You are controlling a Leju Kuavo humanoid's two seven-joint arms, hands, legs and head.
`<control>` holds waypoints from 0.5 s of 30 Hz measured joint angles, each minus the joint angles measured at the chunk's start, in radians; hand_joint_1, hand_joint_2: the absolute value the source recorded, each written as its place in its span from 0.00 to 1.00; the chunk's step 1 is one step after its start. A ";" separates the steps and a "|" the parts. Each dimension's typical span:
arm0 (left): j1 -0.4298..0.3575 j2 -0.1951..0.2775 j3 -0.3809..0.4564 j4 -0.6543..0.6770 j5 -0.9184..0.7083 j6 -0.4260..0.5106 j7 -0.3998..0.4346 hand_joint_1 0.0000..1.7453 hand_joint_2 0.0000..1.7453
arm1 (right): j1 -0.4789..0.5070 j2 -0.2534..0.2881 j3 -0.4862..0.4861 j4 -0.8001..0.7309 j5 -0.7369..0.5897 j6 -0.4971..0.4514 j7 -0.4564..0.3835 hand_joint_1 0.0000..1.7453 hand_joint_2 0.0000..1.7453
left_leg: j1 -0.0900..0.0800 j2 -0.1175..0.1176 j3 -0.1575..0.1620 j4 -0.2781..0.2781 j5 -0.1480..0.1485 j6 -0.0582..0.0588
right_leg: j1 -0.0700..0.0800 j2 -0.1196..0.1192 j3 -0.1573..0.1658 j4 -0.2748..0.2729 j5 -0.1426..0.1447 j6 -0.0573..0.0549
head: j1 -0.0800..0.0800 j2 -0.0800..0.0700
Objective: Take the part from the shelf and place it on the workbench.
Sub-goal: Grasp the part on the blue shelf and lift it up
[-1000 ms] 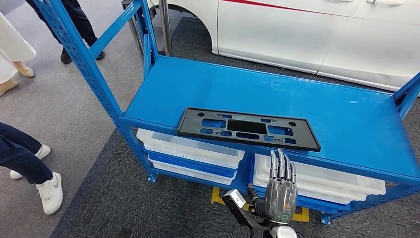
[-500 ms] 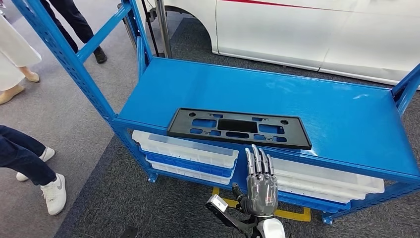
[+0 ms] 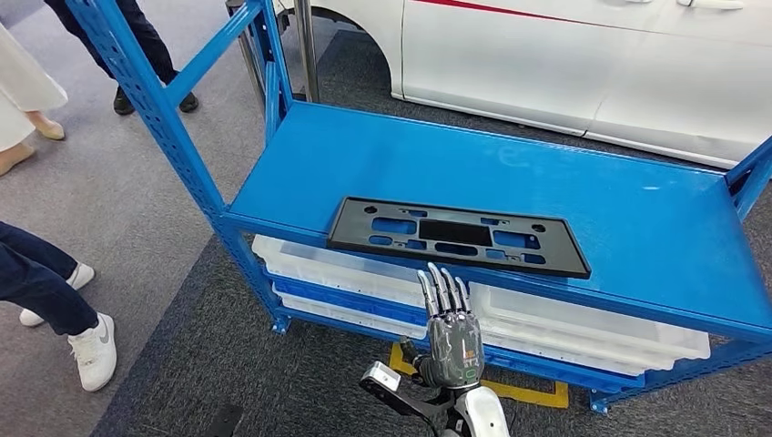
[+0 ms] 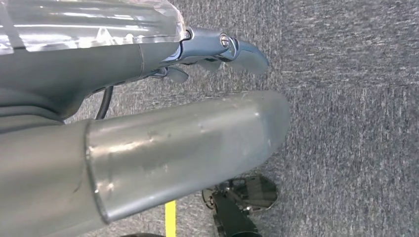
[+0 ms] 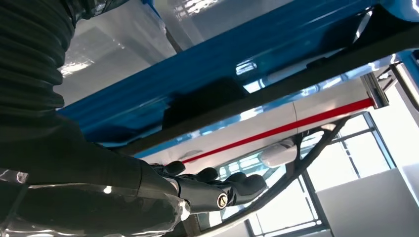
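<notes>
head view: part (image 3: 458,236) lies on shelf (image 3: 619,214) just beyond right robot hand (image 3: 452,335).

part (image 3: 458,236) lies flat on the shelf (image 3: 628,214), along its near edge; bins (image 3: 350,271) sit under the shelf's top deck | right hand (image 3: 451,332) raised just before the shelf's near edge, below the part; car (image 3: 583,55) stands behind the shelf; people's feet (image 3: 86,350) left of the shelf
</notes>
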 joint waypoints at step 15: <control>0.008 0.006 0.011 0.000 -0.013 0.002 0.005 0.00 0.00 | -0.003 0.012 -0.026 0.041 -0.024 0.000 -0.031 0.00 1.00 | 0.002 -0.001 -0.121 0.269 -0.114 -0.057 | 0.003 -0.001 0.107 -0.236 0.090 -0.042 | -0.001 0.000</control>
